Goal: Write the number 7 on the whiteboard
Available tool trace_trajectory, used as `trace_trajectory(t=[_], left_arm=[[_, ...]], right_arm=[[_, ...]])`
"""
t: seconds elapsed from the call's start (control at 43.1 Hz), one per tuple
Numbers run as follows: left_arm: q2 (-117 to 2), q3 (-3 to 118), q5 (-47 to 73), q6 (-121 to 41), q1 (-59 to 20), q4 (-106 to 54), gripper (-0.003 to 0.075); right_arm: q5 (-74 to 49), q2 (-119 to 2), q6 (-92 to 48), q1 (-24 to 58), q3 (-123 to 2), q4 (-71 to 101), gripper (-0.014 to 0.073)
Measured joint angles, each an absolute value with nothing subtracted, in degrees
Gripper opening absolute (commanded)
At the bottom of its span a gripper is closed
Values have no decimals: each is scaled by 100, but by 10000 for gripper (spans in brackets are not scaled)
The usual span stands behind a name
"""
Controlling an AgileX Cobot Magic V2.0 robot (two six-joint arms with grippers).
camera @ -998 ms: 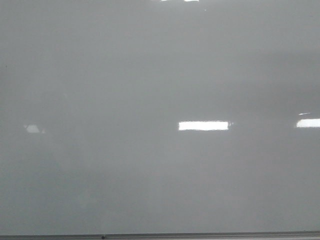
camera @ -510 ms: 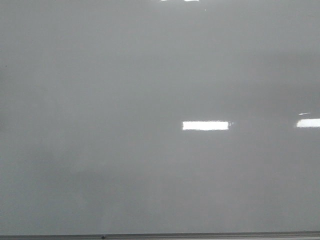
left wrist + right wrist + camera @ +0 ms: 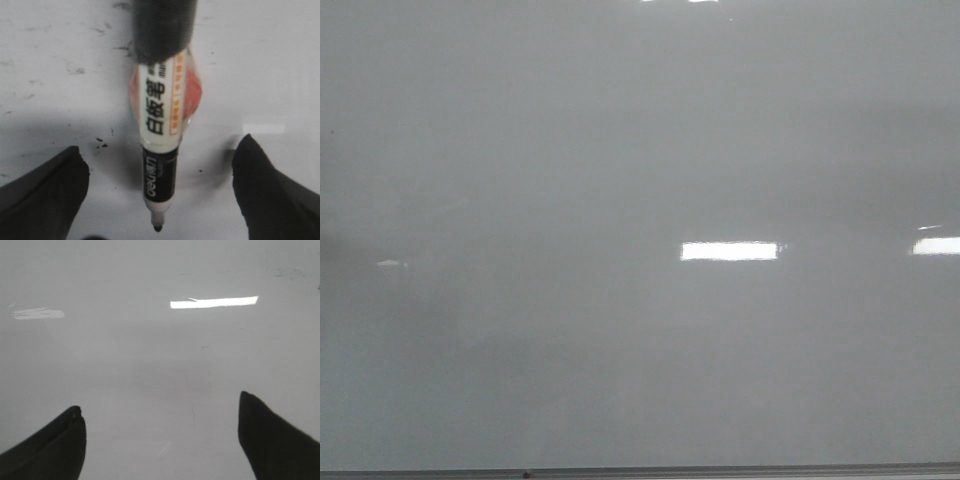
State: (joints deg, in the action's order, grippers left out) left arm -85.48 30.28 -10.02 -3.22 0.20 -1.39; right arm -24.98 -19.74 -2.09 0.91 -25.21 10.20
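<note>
Whiteboard [image 3: 620, 180] fills the whole front view, one glossy pale grey sheet with a thin grey edge strip [image 3: 720, 470] along its lower border. No marker stroke shows on it in that view, so the number 7 is not yet drawn. Three bright glare patches sit on the surface there: a clear rectangle [image 3: 729, 251] right of centre, a second cut by the right border, and a faint small one at the far left.

One marker [image 3: 161, 115] appears in the left wrist view, pointing tip-down over the board, its black nib [image 3: 158, 228] close to the surface; whether it touches cannot be told. The barrel is white with an orange stripe and black printed characters, with a black collar below and a dark mount holding its upper end. The left gripper [image 3: 157, 192] has its two dark fingers [image 3: 45, 192] spread wide on either side of the marker, clear of the barrel and clenching nothing. Small dark specks and smudges dot the board around the marker.

The right gripper [image 3: 160, 437] likewise holds its two dark fingers [image 3: 277, 440] well apart, released, with only bare board between them. Two glare patches show beyond them, one bright and long [image 3: 214, 302], one dimmer.
</note>
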Motion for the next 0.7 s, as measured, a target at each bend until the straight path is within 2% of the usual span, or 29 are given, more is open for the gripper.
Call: trace_trajectory(t=[0.255,0.394,0.487,0.696], left_arm=[[-8616,3028,-1241,-313,30,272,177],[-8616,3028,-1253,-313,30,293,41],[-8616,3028,-1239,-313,30,301,7],[-8175,3038,-559,-313,-6,46,8]], right_arm=[[-2498,-1974,-209,91,-2521,1020,634],[-2498,-1974,-204,91,-2521,1020,634],[-2498,-1974,-204,91,-2521,1020,634],[-2498,-1974,-204,91,-2521,1020,634]])
